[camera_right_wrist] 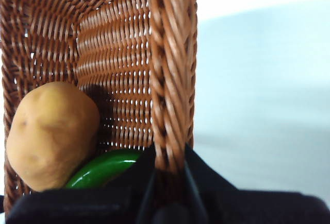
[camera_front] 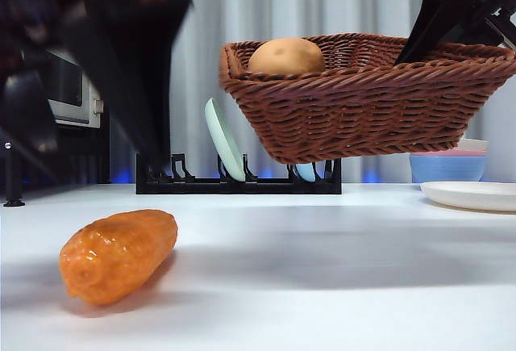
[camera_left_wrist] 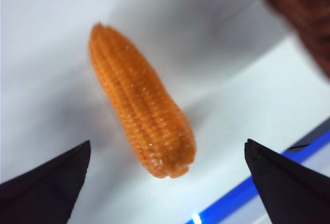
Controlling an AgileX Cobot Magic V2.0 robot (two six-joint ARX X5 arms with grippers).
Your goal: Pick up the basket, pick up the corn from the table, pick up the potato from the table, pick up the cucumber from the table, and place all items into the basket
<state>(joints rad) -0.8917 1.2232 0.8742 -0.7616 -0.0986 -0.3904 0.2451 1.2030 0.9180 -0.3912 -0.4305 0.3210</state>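
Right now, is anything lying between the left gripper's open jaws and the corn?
No. In the left wrist view the left gripper hangs open over the corn, with only bare white table between them.

No readable text, label or number on anything here.

1. One basket (camera_front: 363,109) (brown wicker).
2. One potato (camera_front: 286,56).
3. One cucumber (camera_right_wrist: 103,168).
4. One corn (camera_front: 118,255).
5. One black rack (camera_front: 238,181) with two plates showing in it: a pale green plate (camera_front: 224,141) and a second plate (camera_front: 306,171), mostly hidden.
6. One white plate (camera_front: 472,195) apart from the rack.
7. One stack of bowls (camera_front: 447,165), number unclear.
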